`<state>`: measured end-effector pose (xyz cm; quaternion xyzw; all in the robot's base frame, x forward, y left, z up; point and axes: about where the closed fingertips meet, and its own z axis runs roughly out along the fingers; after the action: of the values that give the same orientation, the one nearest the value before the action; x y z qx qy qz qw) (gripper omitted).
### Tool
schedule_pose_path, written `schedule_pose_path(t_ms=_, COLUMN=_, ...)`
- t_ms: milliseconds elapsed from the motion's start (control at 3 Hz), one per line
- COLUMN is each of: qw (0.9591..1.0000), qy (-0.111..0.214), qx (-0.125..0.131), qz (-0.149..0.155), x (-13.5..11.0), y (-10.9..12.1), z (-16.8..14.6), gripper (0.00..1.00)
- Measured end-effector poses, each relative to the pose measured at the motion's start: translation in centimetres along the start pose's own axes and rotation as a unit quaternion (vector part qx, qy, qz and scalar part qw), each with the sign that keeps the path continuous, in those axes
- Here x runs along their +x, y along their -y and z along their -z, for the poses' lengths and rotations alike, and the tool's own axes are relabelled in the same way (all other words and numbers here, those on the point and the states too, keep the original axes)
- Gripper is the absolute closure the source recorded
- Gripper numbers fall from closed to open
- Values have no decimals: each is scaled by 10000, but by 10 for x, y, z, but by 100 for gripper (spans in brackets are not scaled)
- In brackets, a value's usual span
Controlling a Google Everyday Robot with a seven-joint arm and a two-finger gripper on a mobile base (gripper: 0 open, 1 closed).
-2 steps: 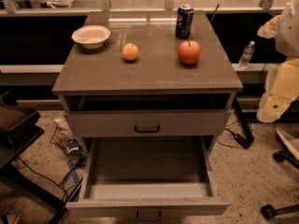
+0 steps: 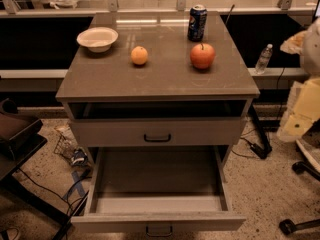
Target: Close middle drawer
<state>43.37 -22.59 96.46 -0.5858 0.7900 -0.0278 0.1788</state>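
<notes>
Middle drawer [image 2: 157,179] out, front edge free; jaws unseen.

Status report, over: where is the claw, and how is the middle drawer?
Claw not in view, only arm at right edge. Middle drawer pulled far out, tray bare. Nothing blocking it.

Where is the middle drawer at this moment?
In the camera view, the middle drawer is pulled far out at bottom centre, below the taller-fronted drawer; the tool is at the right edge, apart from it.
</notes>
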Motion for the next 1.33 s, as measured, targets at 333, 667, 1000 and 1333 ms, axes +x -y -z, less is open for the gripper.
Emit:
schedule_pose_path(t_ms=333, qw=9990, qy=365, qx=-34, qz=-272, x=36, y=-22, z=-32, gripper=0)
schedule_pose_path(t_ms=667, qw=9965, qy=714, qx=72, qz=-428, x=78, y=-47, z=-68, gripper=0)
schedule_pose_path(t_ms=1000, qw=9955, qy=786, qx=41, qz=-523, x=121, y=-80, z=-111, gripper=0)
schedule_pose_path(t_ms=1333, qw=9955, qy=786, qx=41, qz=-522, x=121, y=-80, z=-111, gripper=0)
